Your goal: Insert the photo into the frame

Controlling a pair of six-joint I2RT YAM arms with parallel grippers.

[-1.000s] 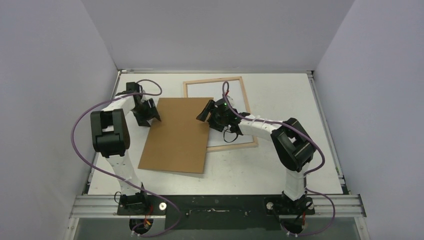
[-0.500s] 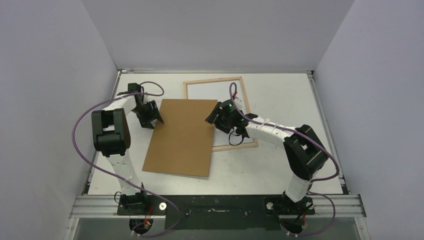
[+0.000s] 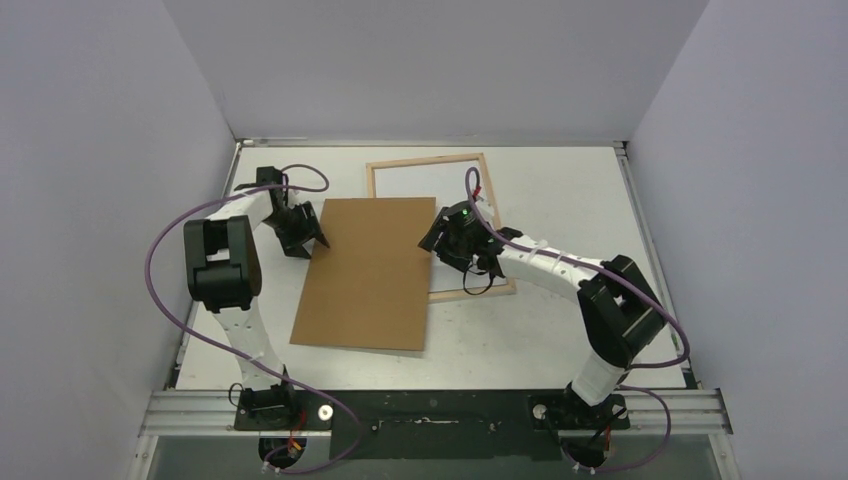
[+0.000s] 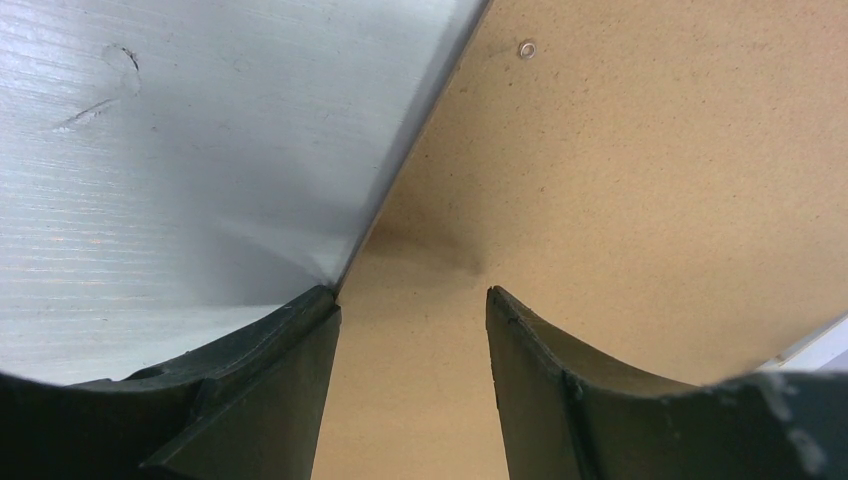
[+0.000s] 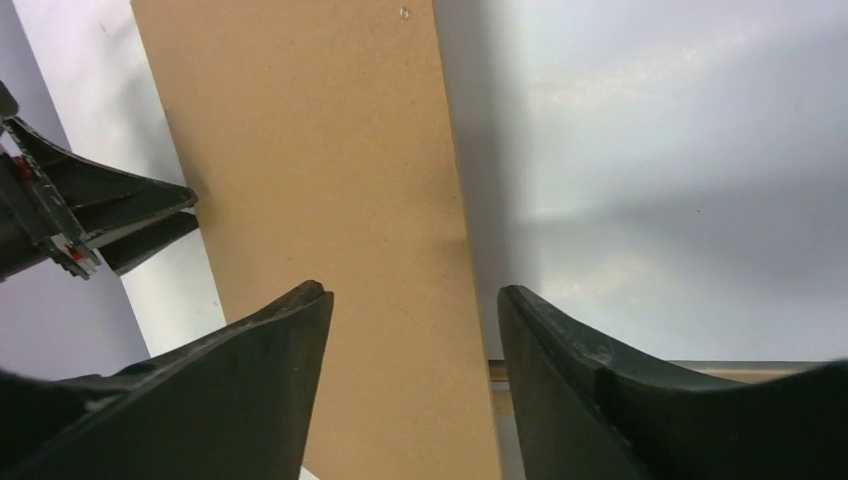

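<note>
The white bench [image 3: 560, 330] carries everything, its surface matte with faint streaks in the wrist views. The plain brown backing board [image 3: 365, 272] is the largest thing on it, a thin, stiff rectangle of speckled fibreboard with crisp edges, and it serves here as the landmark.

The frame [image 3: 428, 160] lies flat at the board's far right, with pale bare-wood rails facing up. The board's far right corner overlaps the frame's near left part. I judge the board is being slid or steered over the opening to close the frame's back.

Inside the rails is a smooth pale sheet. Whether that is the pane or the photo face down, I cannot tell. No printed side of the photo shows in any view, so it may also lie under the board.

The left gripper [image 3: 315, 240] sits at the board's far left edge. Its dark, wedge-shaped fingers are apart and straddle the edge line, one over bench and one over board, clamped on nothing.

The right gripper [image 3: 430, 240] sits across from it at the board's right edge, also spread and straddling, holding nothing. Placed on opposite sides, the two look set to nudge and square the board.

A small round fastener [image 4: 527, 48] dots the board near its far edge.
</note>
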